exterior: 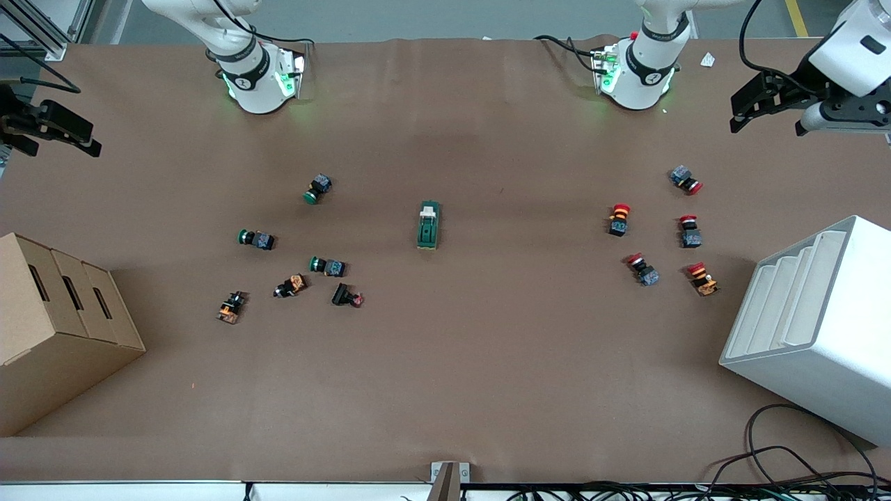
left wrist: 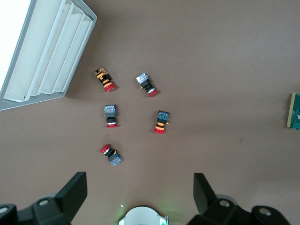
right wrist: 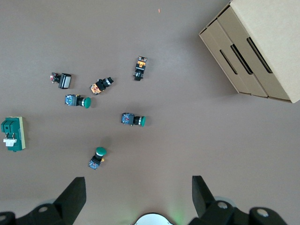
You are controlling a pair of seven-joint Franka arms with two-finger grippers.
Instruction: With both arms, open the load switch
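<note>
The load switch (exterior: 429, 225) is a dark green block with a cream toggle piece at the end toward the robots' bases. It lies alone on the brown table (exterior: 487, 362), midway between the two arms. It shows at the border of the left wrist view (left wrist: 295, 110) and in the right wrist view (right wrist: 13, 134). My left gripper (exterior: 739, 115) hangs high over the left arm's end of the table, open and holding nothing (left wrist: 139, 185). My right gripper (exterior: 62, 136) hangs high over the right arm's end, also open with nothing in it (right wrist: 138, 187). Both are well away from the switch.
Several green and orange push buttons (exterior: 318, 188) are scattered toward the right arm's end. Several red ones (exterior: 618, 219) lie toward the left arm's end. A cardboard box (exterior: 56, 327) stands at the right arm's end and a white slotted bin (exterior: 814, 327) at the left arm's.
</note>
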